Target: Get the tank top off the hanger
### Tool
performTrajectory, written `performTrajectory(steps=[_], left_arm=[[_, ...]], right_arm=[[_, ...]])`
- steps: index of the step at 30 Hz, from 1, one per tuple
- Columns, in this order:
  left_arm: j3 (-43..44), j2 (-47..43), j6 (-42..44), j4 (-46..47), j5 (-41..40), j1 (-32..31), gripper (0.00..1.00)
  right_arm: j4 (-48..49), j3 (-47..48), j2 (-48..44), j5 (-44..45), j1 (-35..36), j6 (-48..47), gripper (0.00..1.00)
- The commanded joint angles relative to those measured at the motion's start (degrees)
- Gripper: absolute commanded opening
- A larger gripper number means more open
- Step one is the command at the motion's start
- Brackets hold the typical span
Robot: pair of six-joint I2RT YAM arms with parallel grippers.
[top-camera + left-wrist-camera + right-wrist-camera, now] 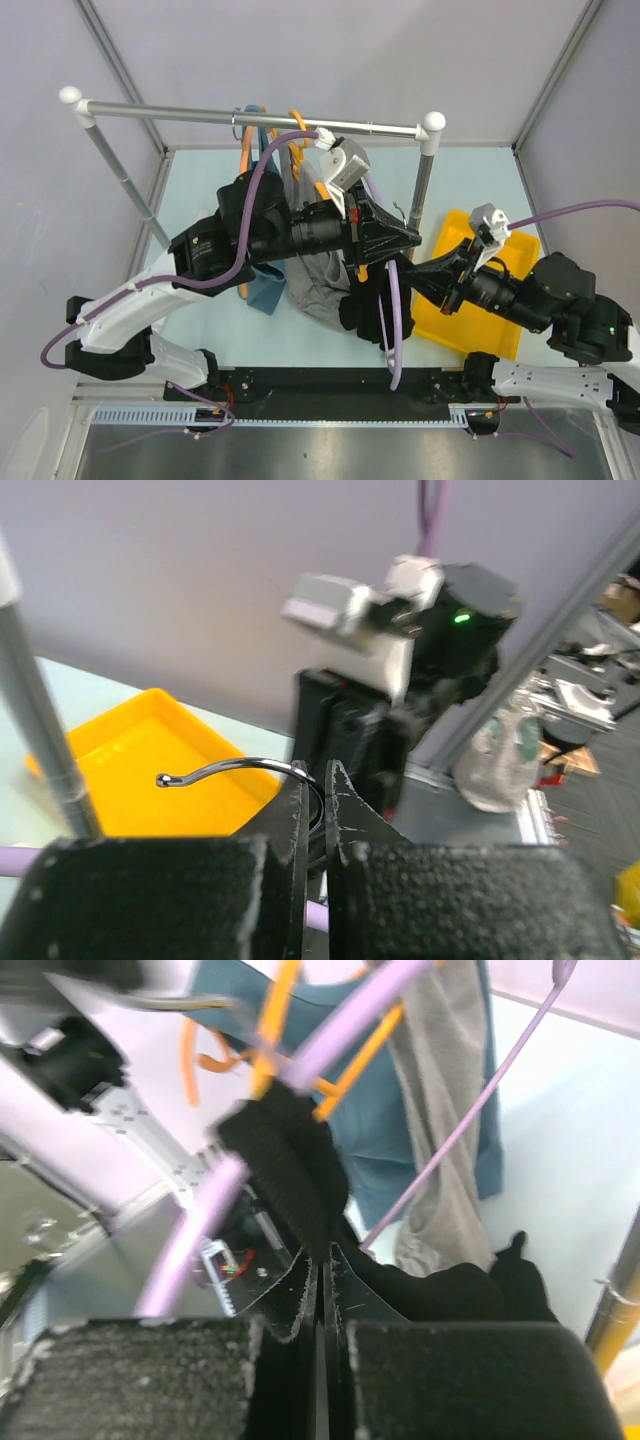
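**Item 1 – left gripper** (412, 238) (318, 770). Reaches across the middle of the table (480, 180). Fingers clenched on the wire hook of the hanger (230, 768). In my left wrist cam the hook arcs out to the left from the fingertips, free of the rail.

**Item 2 – right gripper** (398, 268) (322, 1260). Comes in from the right, just below and beside the left gripper. Fingers pressed together on a strip of black cloth that runs up and away from the tips in the right wrist cam.

**Item 3 – black tank top** (365, 305) (290, 1160). Hangs in a bunch under both grippers, centre of the top view, off the rail. Can't tell how much of it is on the hanger, as the arms cover that.

**Item 4 – rail** (200, 110). Runs across the back of the table. Orange hangers (297, 125) (272, 1020) are hooked on it.

**Item 5 – grey garment** (320, 285) (440, 1110) and teal garment (265, 290) (350, 1140). Both hang from the rail, partly behind the left arm, grey to the right of teal.

**Item 6 – yellow tray** (445, 325) (150, 750). Lies flat on the table, right side, under the right arm, near the rail's right post (422, 195) (30, 700).

**Item 7 – purple hanger** (395, 330) (200, 1230). Hangs from the left gripper.
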Motion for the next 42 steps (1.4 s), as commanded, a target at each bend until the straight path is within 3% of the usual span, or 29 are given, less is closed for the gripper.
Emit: performTrajectory(steps=[1, 10, 20, 30, 36, 39, 40, 42], left_arm=[[1.15, 0.25, 4.37, 0.93, -8.26, -0.26, 0.00], [5.37, 3.94, 8.24, 0.67, -14.44, -0.26, 0.00], [6.25, 4.39, 8.06, 1.11, -14.26, -0.26, 0.00], [6.52, 2.28, 7.01, 1.90, -13.82, -0.26, 0.00], [6.08, 1.31, 7.01, 1.64, -13.30, -0.26, 0.00], [5.55, 0.87, 6.40, 1.64, -11.72, -0.18, 0.00], [5.38, 0.69, 6.05, 1.72, -11.28, -0.26, 0.00], [4.59, -0.09, 5.69, 1.81, -10.49, -0.26, 0.00]], right_arm=[[-0.99, 5.49, -1.96, -5.18, -0.04, 1.02, 0.00], [-10.58, 6.29, -9.52, -22.76, -0.04, 2.95, 0.00], [-4.96, 0.93, -17.96, -42.18, -0.92, 7.08, 0.00], [-10.76, -7.23, -24.46, -41.84, -0.83, 7.17, 0.00], [-9.27, -9.62, -25.61, -28.34, -0.92, 10.33, 0.00], [-9.88, -8.66, -22.37, -4.56, -0.84, 12.62, 0.00], [-10.23, -8.04, -20.96, 8.39, -0.75, 13.41, 0.00], [-11.89, -4.29, -13.62, 21.02, -0.57, 14.46, 0.00]])
